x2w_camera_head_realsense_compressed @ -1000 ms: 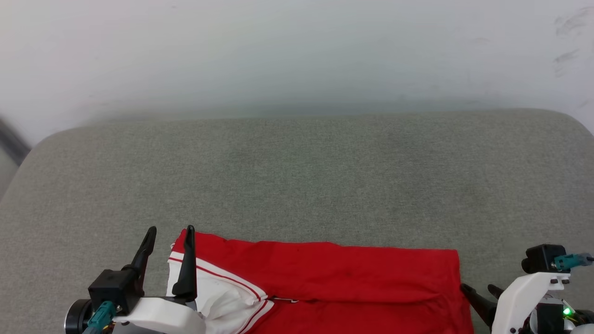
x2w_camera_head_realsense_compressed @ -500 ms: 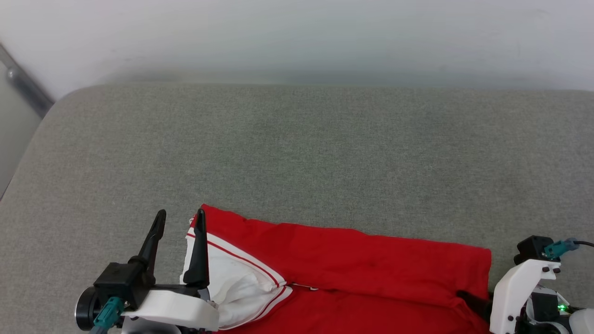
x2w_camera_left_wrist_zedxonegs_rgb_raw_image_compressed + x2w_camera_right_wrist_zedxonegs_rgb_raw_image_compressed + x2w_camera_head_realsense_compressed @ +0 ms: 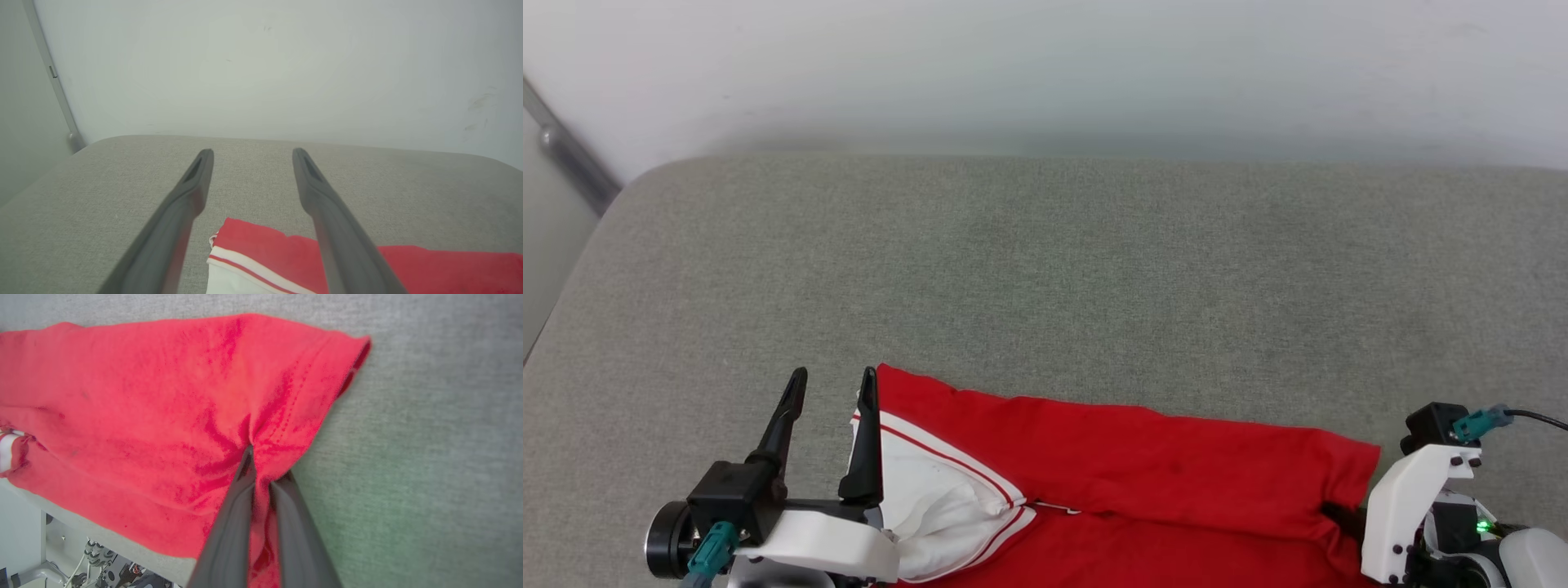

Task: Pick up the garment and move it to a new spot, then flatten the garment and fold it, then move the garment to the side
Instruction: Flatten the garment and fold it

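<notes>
1. Mostly red, the garment point(image 3: 1143, 465) lies in a long rumpled band along the near edge of a grey padded surface point(image 3: 1045, 269). A white sleeve point(image 3: 931, 506) with red-and-white striped trim is at its left end.
2. The left gripper point(image 3: 834, 374) hovers at that left end. Its two dark fingers are spread wide and hold nothing, and the inner finger stands at the sleeve's edge.
3. The right gripper point(image 3: 265, 473) is at the garment's right end. Its fingers are pinched nearly together on a fold of red fabric by the hem, which puckers around their tips.
4. A pale wall point(image 3: 1045, 65) rises behind the surface.
</notes>
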